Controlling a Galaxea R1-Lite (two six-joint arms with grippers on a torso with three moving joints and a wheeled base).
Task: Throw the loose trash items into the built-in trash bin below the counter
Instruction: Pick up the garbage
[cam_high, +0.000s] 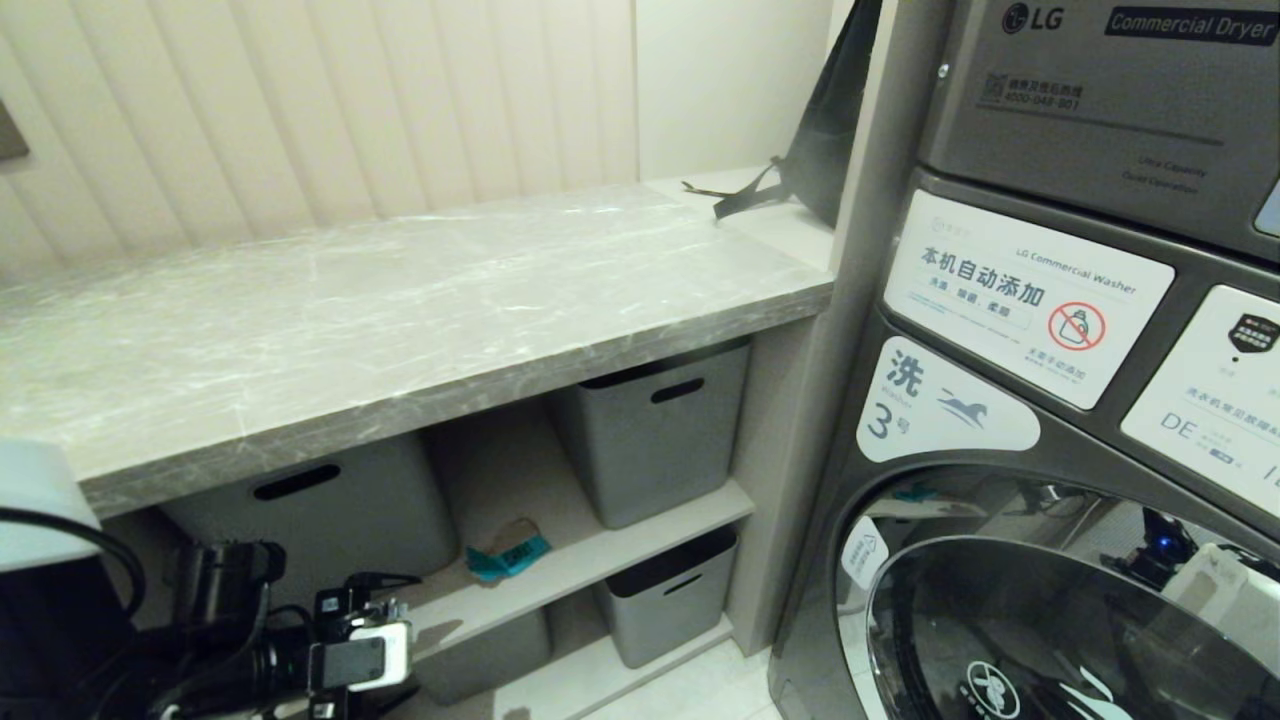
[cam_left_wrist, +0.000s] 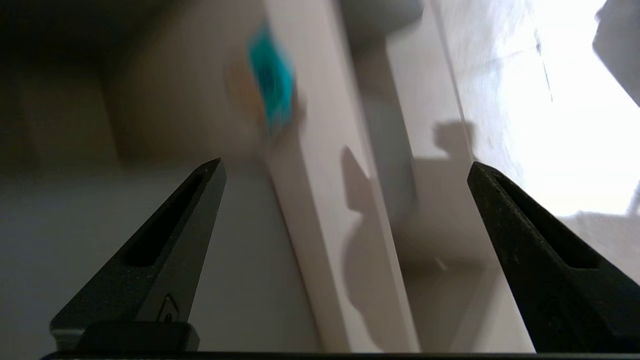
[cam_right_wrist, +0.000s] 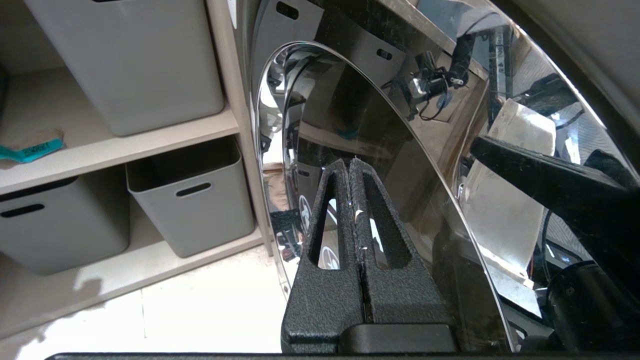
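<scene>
Nearest, low at the left, the left gripper (cam_left_wrist: 345, 170) sits in front of the open shelving under the counter, its jaws spread wide with nothing between them. Through that gap the left wrist view shows the pale front edge of a shelf (cam_left_wrist: 320, 200) and, farther in, a blurred teal patch that is probably the teal paper scrap (cam_left_wrist: 272, 85). The right gripper (cam_right_wrist: 350, 167) is parked in front of the chrome-ringed washer door (cam_right_wrist: 400, 150), jaws pressed together and empty.

Past the left arm, the scrap lies on the upper shelf (cam_high: 640, 545), near its front edge, in the gap between two grey tubs (cam_high: 655, 435); more tubs stand on the shelf below. Above runs the grey veined counter (cam_high: 400, 300), and at its far right end a black strapped bag (cam_high: 820, 140) leans beside the stacked machines. No bin flap shows in any view.
</scene>
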